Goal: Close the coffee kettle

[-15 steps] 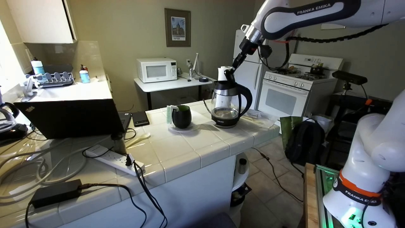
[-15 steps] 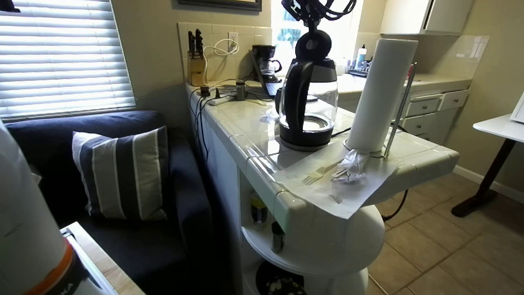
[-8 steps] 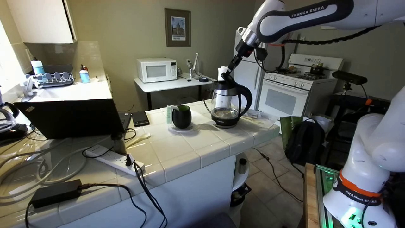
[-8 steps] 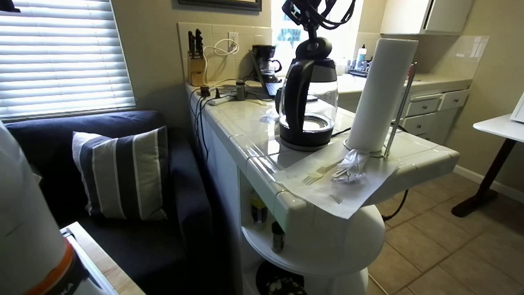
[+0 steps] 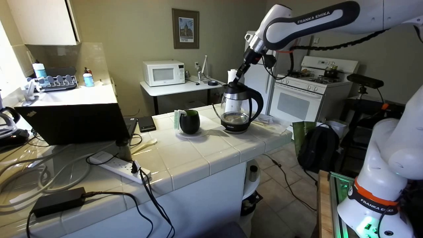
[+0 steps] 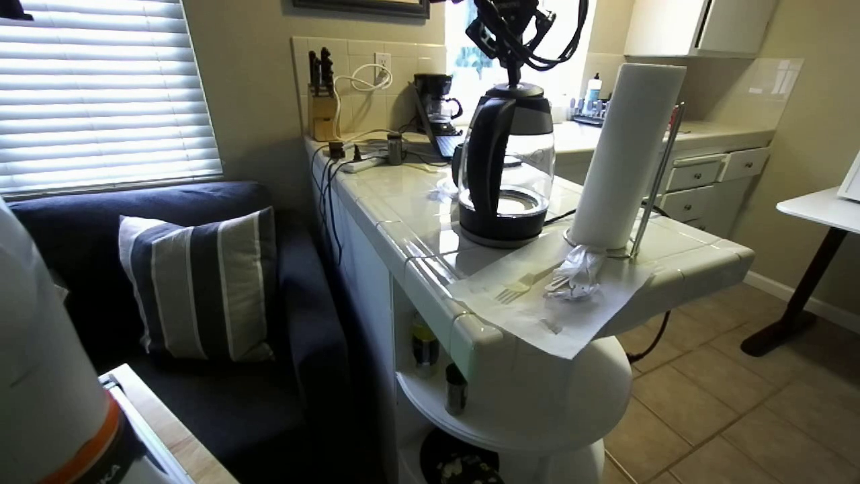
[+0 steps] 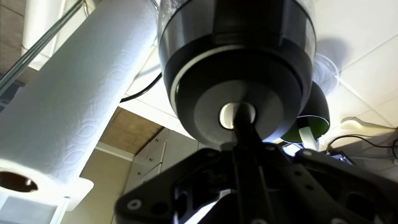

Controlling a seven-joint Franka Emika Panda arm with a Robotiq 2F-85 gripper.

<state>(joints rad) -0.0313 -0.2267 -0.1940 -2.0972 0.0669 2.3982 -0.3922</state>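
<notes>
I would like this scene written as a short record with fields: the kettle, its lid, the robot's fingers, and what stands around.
kettle: clear glass with black handle, upright on the white tiled counter
lid: down on the kettle's top; whether latched cannot be told
fingers: together, tips apparently touching the lid near its middle
beside kettle: paper towel roll
farther along counter: black mug, green inside; open laptop; power strip
task state: kettle looks closed

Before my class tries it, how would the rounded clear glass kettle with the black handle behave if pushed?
The kettle is likely fragile, being mostly clear glass. Pushed high, it may tip, standing taller than its round black base is wide. Pushed low, it might slide, as the white countertop tiles look glossy.
</notes>
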